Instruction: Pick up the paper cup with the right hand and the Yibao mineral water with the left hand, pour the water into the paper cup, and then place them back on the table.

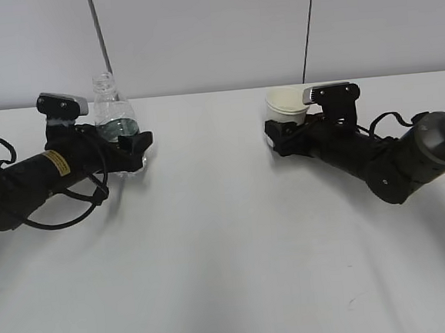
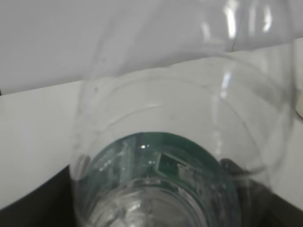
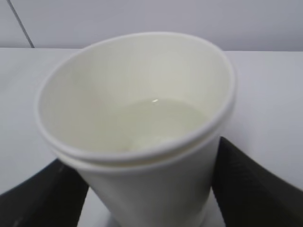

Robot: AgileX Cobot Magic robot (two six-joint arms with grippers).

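On the white counter (image 1: pixel 228 235), the left hand (image 1: pixel 129 151) lies low at far left, clamped around the upright Yibao mineral water (image 1: pixel 115 113). The right hand (image 1: pixel 282 135), far right, flanks the paper cup (image 1: pixel 285 104); whether it grips is unclear. The cup holds shallow water (image 3: pixel 156 120).

On the table (image 1: pixel 228 235), the Yibao mineral water (image 1: pixel 115 117) is set at ten o'clock and the paper cup (image 1: pixel 285 106) at two o'clock, well apart. Each is flanked by gripper fingers. Water (image 3: pixel 156 120) is contained in the cup.
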